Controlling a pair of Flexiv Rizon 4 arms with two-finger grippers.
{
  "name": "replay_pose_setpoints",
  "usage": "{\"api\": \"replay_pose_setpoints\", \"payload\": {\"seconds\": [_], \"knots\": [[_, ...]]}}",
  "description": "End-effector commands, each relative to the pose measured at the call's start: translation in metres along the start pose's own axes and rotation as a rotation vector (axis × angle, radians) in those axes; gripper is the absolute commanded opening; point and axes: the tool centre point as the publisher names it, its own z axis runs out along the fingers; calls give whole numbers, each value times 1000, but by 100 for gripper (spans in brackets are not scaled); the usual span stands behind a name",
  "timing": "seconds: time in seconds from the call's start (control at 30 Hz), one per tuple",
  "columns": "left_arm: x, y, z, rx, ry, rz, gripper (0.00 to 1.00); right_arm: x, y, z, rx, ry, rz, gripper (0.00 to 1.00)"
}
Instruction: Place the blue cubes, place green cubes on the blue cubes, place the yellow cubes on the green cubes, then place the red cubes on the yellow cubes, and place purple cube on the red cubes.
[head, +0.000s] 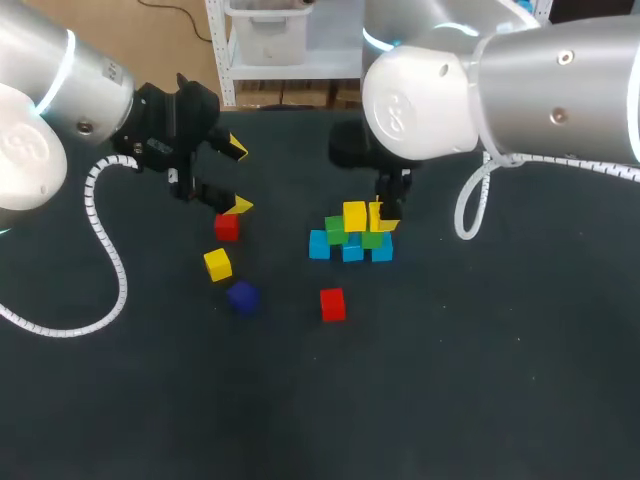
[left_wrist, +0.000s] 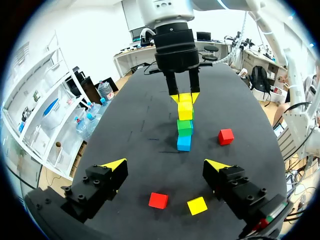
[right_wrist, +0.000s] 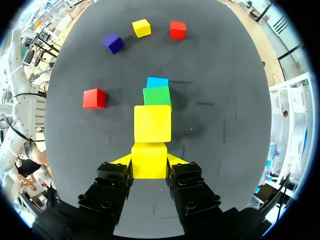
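Left gripper (left_wrist: 165, 163) wide open, nothing between its fingers; loose red cube (left_wrist: 158, 200) and loose yellow cube (left_wrist: 197, 205) on dark table (left_wrist: 125, 130) close under it. Ahead: blue cube (left_wrist: 184, 143), green cube (left_wrist: 184, 127), stacked yellow cube (left_wrist: 185, 112) in a pile. Right gripper (left_wrist: 184, 96) clamps held yellow cube (left_wrist: 185, 98) at the pile's top; second red cube (left_wrist: 225, 136) beside the pile, apart.

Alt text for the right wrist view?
The right hand grips a yellow cube beside a second yellow cube stacked on a green cube and a blue cube. Beyond lie two red cubes, a third yellow cube and a purple cube.
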Motion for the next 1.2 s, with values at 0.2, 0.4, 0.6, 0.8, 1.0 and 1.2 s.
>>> {"api": "replay_pose_setpoints", "payload": {"seconds": [0.2, 0.4, 0.6, 0.8, 1.0, 1.2], "knots": [[2, -1, 0, -2, -7, 3, 100, -3, -3, 0, -5, 6, -10, 0], [2, -1, 0, -2, -7, 3, 100, -2, -4, 0, -5, 9, -13, 0], [2, -1, 0, -2, -7, 3, 100, -2, -3, 1, -7, 10, -14, 0], [2, -1, 0, -2, -7, 3, 100, -2, -3, 1, -9, 11, -20, 0], [2, -1, 0, -2, -7, 3, 100, -4, -4, 1, -9, 8, -25, 0], [2, -1, 0, -2, -7, 3, 100, -5, -3, 1, -7, 6, -31, 0]]}}
